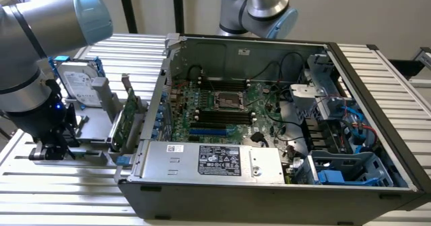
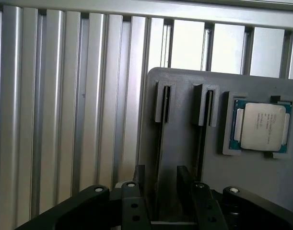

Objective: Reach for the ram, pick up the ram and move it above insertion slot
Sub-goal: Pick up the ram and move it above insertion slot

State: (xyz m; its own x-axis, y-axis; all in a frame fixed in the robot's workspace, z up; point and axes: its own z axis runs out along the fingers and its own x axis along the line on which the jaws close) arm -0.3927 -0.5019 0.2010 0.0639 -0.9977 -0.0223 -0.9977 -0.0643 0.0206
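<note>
Gripper (image 2: pixel 161 181): our fingers (image 2: pixel 183 179) stand wide apart, holding nothing.
Ram (image 2: pixel 161 139): edge-on in its grey holder (image 2: pixel 184 81) slot, between our fingers.
Risk: we judge an off-centre close could tilt it (or jam it against the slot).
Neighbours: second stick (image 2: pixel 204 134) just beside; processor (image 2: pixel 261 125) near.

You are at a robotics lab bench set up for computer assembly. A slatted aluminium table (image 1: pixel 67 195) spans the frame, with an open desktop computer case (image 1: pixel 269 201) at centre baring its motherboard (image 1: pixel 259 97). One robot arm (image 1: pixel 40 24) stands upper left, a second arm (image 1: pixel 264 6) top centre, and a grey fixture plate (image 2: pixel 251 187) holds a loose processor (image 2: pixel 262 127).
</note>
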